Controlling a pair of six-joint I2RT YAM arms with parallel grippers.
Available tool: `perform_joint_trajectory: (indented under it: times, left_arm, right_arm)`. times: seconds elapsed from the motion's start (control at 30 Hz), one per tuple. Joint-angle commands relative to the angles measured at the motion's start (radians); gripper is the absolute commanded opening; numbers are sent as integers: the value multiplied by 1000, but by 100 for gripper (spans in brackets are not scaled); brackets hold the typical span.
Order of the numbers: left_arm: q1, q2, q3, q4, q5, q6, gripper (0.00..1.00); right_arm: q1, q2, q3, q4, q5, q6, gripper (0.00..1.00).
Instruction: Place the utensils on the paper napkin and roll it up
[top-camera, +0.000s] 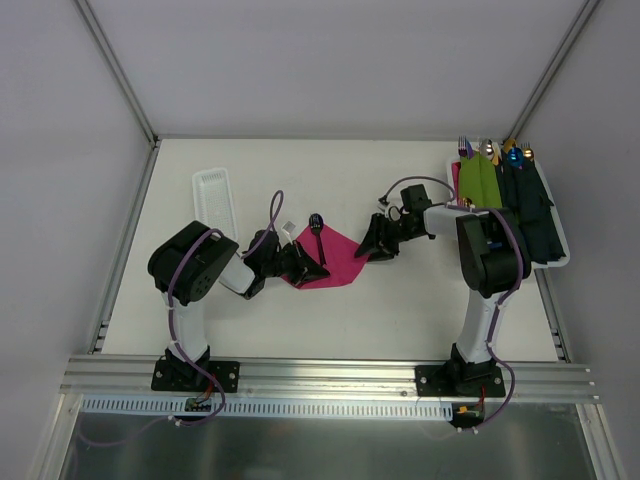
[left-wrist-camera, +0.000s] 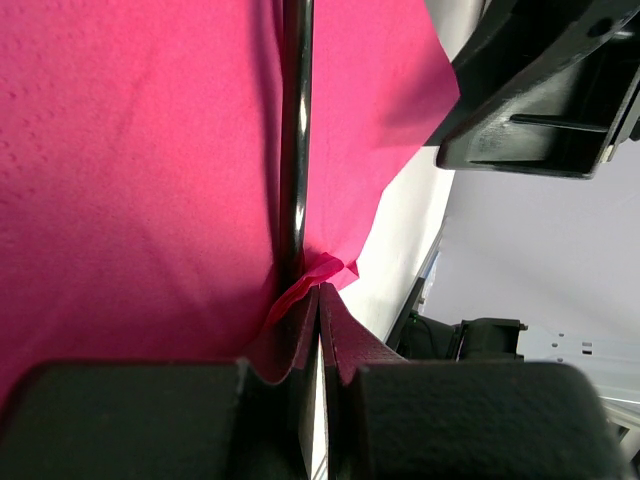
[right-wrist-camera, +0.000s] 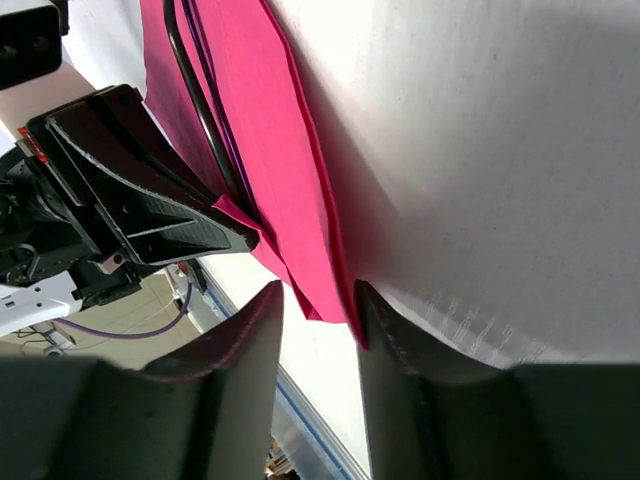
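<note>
**A:** Left to right, what's on the table?

**B:** A long white plastic tray (top-camera: 213, 195) sits far left, well away from the work. Next comes the left gripper (top-camera: 292, 262), clenched on the middle of the near edge of the thin magenta-pink paper napkin (top-camera: 338, 258). Its wrist view shows the edge crumpled between the closed jaws, right beside a glossy dark utensil handle (left-wrist-camera: 295, 130).

**A:** And the utensils?

**B:** A slim dark-purple spoon (top-camera: 316, 222) lies on the napkin with its bowl past the far edge and its handle running toward the left gripper. I can't pick out the fork on its own (it may lie against the spoon).

**A:** The other side?

**B:** The right gripper (top-camera: 372, 245) is at the napkin's right corner. Its jaws stand apart with the paper's edge between them, so nothing is pinched yet. Further right is a rolled green napkin bundle (top-camera: 480, 180).

**A:** How will the sheet handle?

**B:** It looks light, limp and easy to tear, and it already wrinkles where it's pinched. I'd take it only at the edges, gently, and keep the two sides level. The utensils look stiff and slick, so I'd expect them to slide unless the paper is rolled snug around them.
</note>
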Motion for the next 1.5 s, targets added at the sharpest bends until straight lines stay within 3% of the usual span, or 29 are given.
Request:
perform_joint_trajectory:
  times: [0.0, 0.07, 0.47, 0.93, 1.47]
  left_arm:
    - [15, 25, -14, -35, -33, 23, 0]
    - [17, 23, -13, -38, -34, 23, 0]
    - [17, 31, -7, -50, -33, 21, 0]
    - [15, 17, -13, -65, -30, 27, 0]
    - [17, -69, -20, -46, -16, 37, 0]
  right_arm:
    - [-7, -36, 1, -25, 3, -29, 36]
    - [-5, -48, 9, -25, -16, -22, 27]
    - [44, -74, 58, 45, -102, 145, 5]
    - [174, -4, 125, 128, -107, 310, 0]
    - [208, 79, 176, 91, -70, 278, 0]
